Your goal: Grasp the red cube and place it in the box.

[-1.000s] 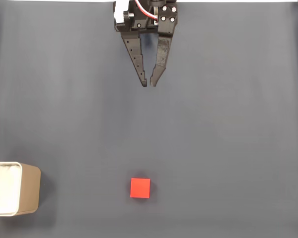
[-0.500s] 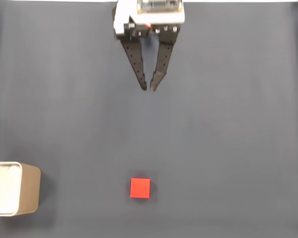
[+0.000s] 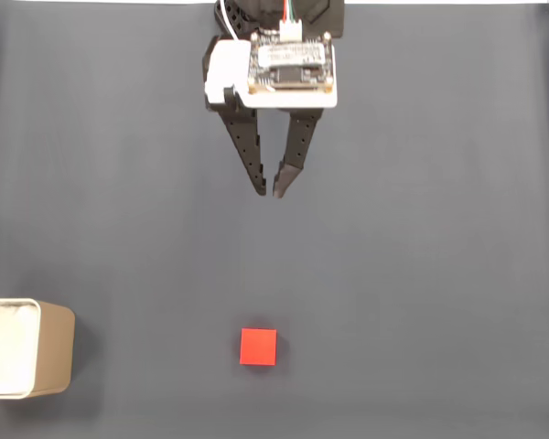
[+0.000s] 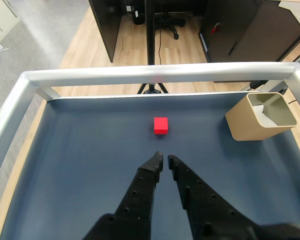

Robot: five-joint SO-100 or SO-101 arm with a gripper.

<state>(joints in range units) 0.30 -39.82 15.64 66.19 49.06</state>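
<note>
- Fixed view: the gripper is seen near the top edge of the worktop, its jaws nearly pressed together at the tips, with nothing held between them. The red cube lies near the bottom edge, well apart from the jaws and roughly in line with them. The box stands at the left edge, near the bottom corner.
- Wrist view: the red cube is seen ahead of the gripper, close to the far rail; the box stands at the right edge.
- Risk, as judged: if the jaws are not spread before arrival, the cube could be pushed away rather than straddled.
- Against the earlier frame: the gripper is set further from the top edge, toward the cube; cube and box are unmoved.
</note>
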